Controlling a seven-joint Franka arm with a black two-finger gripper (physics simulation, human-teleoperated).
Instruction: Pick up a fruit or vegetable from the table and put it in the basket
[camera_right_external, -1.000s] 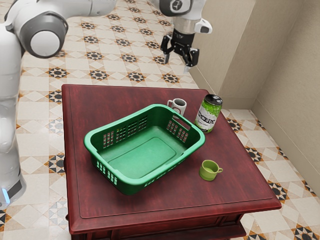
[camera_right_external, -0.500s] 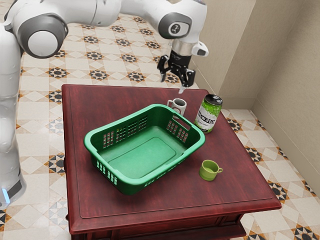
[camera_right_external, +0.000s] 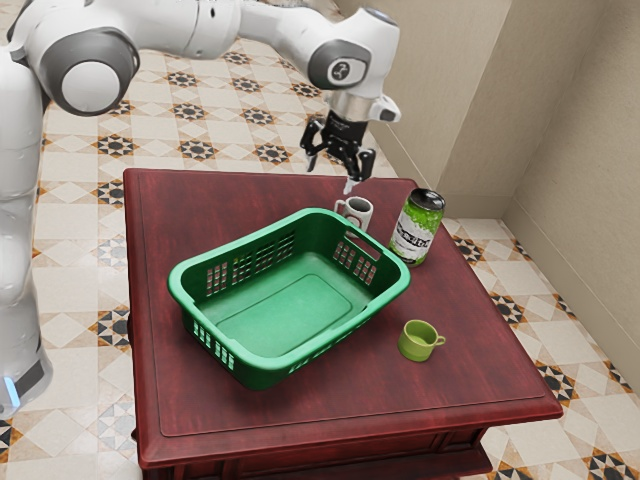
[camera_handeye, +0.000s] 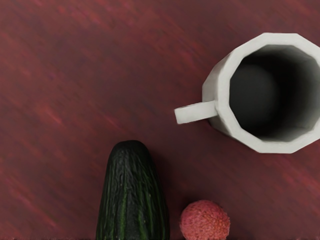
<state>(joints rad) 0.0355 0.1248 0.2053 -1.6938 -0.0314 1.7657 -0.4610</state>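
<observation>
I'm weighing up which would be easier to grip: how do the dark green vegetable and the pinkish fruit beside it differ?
The dark green vegetable is elongated, tapering to a blunt end, while the pinkish fruit looks round. The vegetable has lighter green streaks; the fruit is pinkish red. The vegetable's skin looks ridged lengthwise, the fruit's finely bumpy. Both lie on the table.

We find the cucumber (camera_handeye: 132, 200), pink fruit (camera_handeye: 205, 220) and mug (camera_handeye: 225, 112) cut off by the wrist view's edges, the label (camera_right_external: 410, 243) on the can (camera_right_external: 427, 213) unreadable.
</observation>
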